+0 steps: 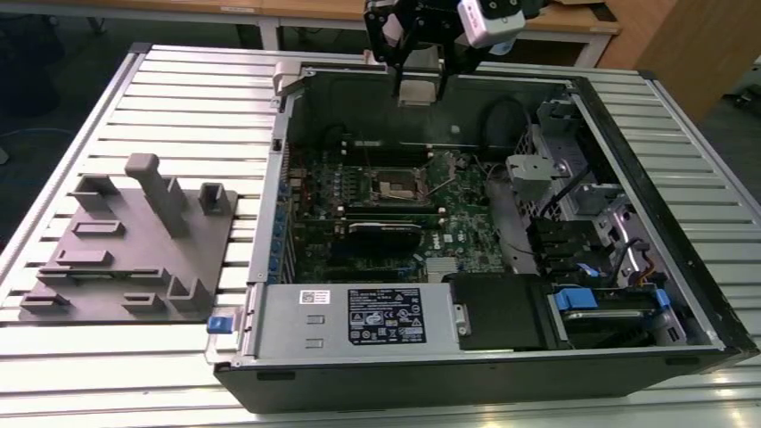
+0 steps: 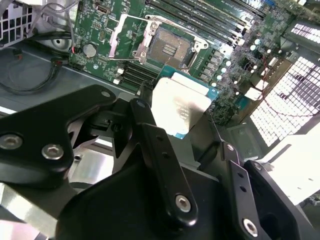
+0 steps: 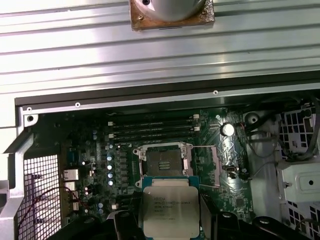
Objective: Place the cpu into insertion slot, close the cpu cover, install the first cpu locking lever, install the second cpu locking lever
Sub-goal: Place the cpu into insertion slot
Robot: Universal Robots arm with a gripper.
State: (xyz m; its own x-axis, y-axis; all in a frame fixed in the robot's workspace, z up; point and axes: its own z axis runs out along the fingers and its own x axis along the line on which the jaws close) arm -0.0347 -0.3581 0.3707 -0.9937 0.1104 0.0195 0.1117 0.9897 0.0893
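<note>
- Looking at the exterior view, we see the gripper point(image 1: 419, 85) hanging over the open computer case point(image 1: 476, 379), by the wall at the top of that picture and well above the motherboard point(image 1: 458, 192).
- We find its two black fingers point(image 2: 150, 132) clamped on opposite edges of the cpu point(image 2: 181, 106), whose pale metal top faces both wrist cameras.
- We see the cpu held in the air, apart from the insertion slot point(image 3: 162, 162) and not seated in it.
- We note that the insertion slot lies uncovered on the green board, with its dark centre inside a silvery rim and the long black memory slots point(image 3: 150, 129) just beside it.
- On the exterior view's left we see a grey fixture plate point(image 1: 131, 259) with upright blocks, resting on the slatted table point(image 1: 191, 98) near the case.
</note>
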